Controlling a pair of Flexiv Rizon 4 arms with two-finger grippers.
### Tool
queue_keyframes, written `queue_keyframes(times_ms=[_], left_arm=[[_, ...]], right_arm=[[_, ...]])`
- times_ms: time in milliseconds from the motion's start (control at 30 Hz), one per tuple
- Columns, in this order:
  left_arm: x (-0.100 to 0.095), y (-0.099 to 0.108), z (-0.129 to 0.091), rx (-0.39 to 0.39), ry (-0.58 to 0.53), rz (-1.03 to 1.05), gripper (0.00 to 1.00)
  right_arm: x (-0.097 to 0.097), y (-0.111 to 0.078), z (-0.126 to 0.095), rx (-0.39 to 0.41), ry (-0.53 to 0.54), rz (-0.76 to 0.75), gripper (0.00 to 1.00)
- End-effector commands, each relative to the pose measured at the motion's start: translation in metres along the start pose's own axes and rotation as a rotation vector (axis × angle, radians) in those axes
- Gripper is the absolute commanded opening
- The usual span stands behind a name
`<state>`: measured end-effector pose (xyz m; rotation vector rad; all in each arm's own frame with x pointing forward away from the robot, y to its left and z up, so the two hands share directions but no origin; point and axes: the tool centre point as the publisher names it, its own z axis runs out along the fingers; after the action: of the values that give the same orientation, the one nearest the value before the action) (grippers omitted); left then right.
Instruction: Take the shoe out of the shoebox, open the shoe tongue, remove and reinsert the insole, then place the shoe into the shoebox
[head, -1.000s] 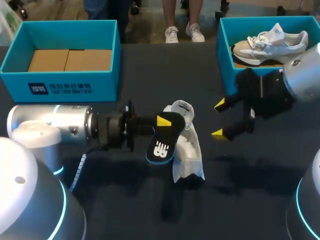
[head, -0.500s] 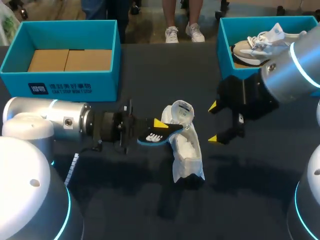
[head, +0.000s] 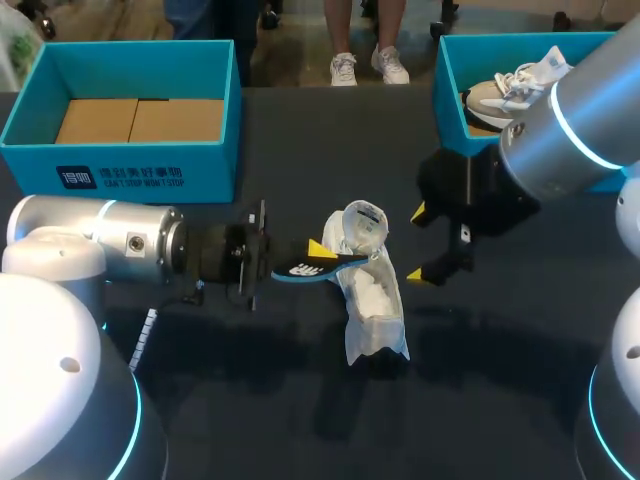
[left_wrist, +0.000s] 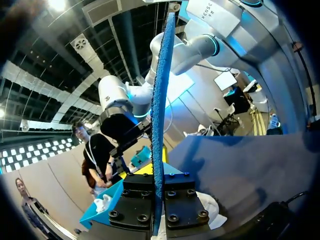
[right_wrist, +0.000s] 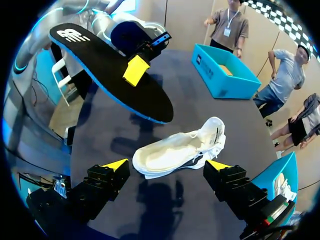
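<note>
A white shoe (head: 372, 300) lies on the dark table, its opening showing in the right wrist view (right_wrist: 175, 150). My left gripper (head: 312, 255) is shut on a black insole with a blue edge (head: 305, 268), held on edge by the shoe's tongue, its tip over the shoe. In the left wrist view the insole (left_wrist: 159, 100) stands edge-on between the fingers of that gripper (left_wrist: 159, 176). My right gripper (head: 416, 244) hangs open to the right of the shoe, holding nothing. In the right wrist view, the right gripper (right_wrist: 167, 167) has the shoe just ahead of its tips and the insole (right_wrist: 110, 72) beyond.
A blue shoebox (head: 452, 120) at the back right holds a second grey-white shoe (head: 505, 92). Another blue shoebox (head: 130, 170) at the back left has only cardboard inside, seen also in the right wrist view (right_wrist: 225, 75). Bare dark table lies in front of the shoe.
The left gripper has turned the insole from face-on to nearly edge-on and drawn it slightly left. The right gripper has moved left and slightly down, closer to the shoe, still open.
</note>
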<state>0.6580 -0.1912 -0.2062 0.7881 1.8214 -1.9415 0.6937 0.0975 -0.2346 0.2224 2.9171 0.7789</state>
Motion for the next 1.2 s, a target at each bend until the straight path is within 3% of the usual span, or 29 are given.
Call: queue_keyframes(times_ms=[33, 100, 233, 433, 800, 1200], left_arm=[[0.001, -0.001, 0.000, -0.002, -0.001, 0.000, 0.00], [0.001, -0.001, 0.000, -0.002, -0.001, 0.000, 0.00], [0.003, -0.002, 0.001, -0.004, -0.002, 0.000, 0.00], [0.009, -0.004, 0.006, -0.011, -0.009, -0.020, 0.00], [0.018, -0.005, 0.019, -0.004, -0.042, -0.028, 0.00], [0.023, -0.004, 0.030, -0.007, -0.033, -0.036, 0.00]], right_arm=[[0.000, 0.000, 0.002, 0.000, -0.002, 0.000, 1.00], [-0.001, -0.005, 0.005, -0.021, -0.044, -0.037, 1.00], [-0.004, -0.017, 0.008, 0.019, -0.121, -0.112, 1.00], [-0.008, -0.030, 0.015, 0.049, -0.101, -0.210, 1.00], [-0.012, -0.044, 0.036, 0.043, -0.047, -0.257, 1.00], [-0.008, -0.042, 0.052, 0.039, -0.017, -0.280, 1.00]])
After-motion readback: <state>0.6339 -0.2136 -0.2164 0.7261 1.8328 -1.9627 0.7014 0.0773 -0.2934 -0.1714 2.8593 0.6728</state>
